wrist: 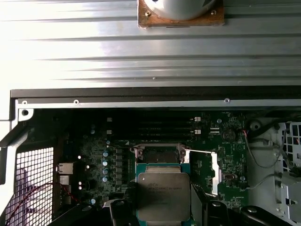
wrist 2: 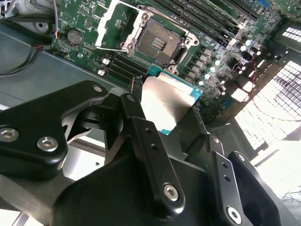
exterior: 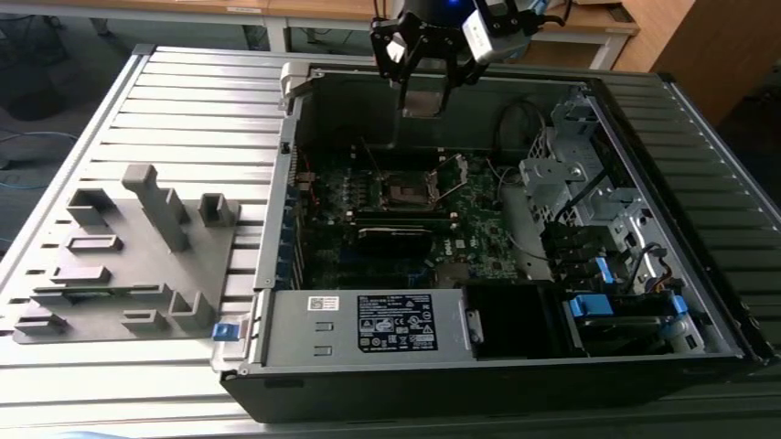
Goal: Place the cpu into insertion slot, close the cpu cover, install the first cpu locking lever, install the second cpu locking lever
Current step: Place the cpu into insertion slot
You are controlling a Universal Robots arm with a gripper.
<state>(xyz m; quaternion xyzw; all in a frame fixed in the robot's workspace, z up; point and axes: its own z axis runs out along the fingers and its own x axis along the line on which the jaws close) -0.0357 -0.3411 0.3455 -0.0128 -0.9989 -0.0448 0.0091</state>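
You're holding the cpu (wrist 2: 167, 106) in the gripper (exterior: 427, 84), jaws closed on its edges, silver face showing in both wrist views. It's hovering high over the open PC case (exterior: 289, 165), well apart from the mobo (exterior: 476, 242). The insertion slot (wrist 2: 157, 44) is lying bare below. The cpu cover (wrist 2: 112, 21) is standing flipped open just beside the slot, on the exterior view's right.

A grey plastic fixture with upright blocks (exterior: 134, 256) lies on the ribbed silver metal table (exterior: 183, 101), just beside the open black computer case (exterior: 488, 389), on the exterior view's left. A silver power supply box with a white label (exterior: 397, 322) sits inside the case.
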